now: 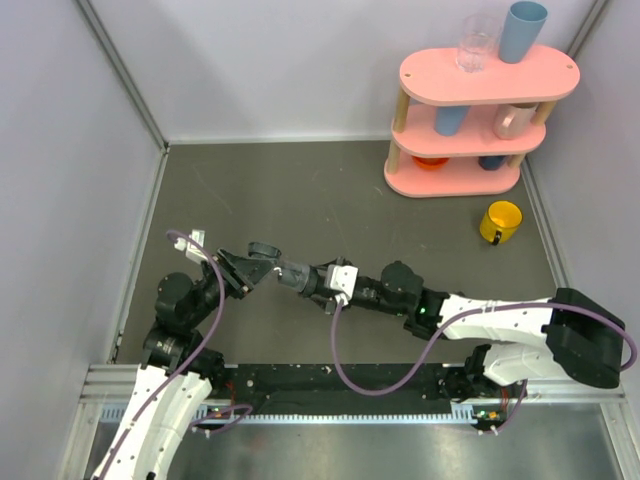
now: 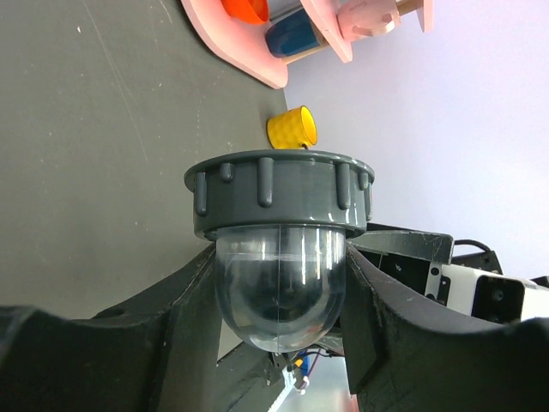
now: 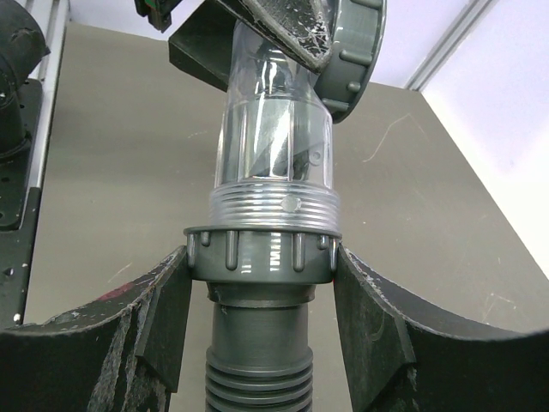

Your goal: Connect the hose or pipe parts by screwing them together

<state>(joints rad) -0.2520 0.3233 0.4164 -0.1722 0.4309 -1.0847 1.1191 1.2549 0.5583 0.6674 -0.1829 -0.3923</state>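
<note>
As left claw [image 1: 252, 268] holds elbow fitting [image 3: 273, 129], axis left-right, right claw [image 1: 318, 282] clamping nut [image 3: 260, 255].

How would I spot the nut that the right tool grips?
Over the near middle of the table, a clear elbow is held up. The nut is the grey ribbed ring on its threaded end, gripped by the right tool, where the hose joins. The other grey ring sits at the left tool.
</note>
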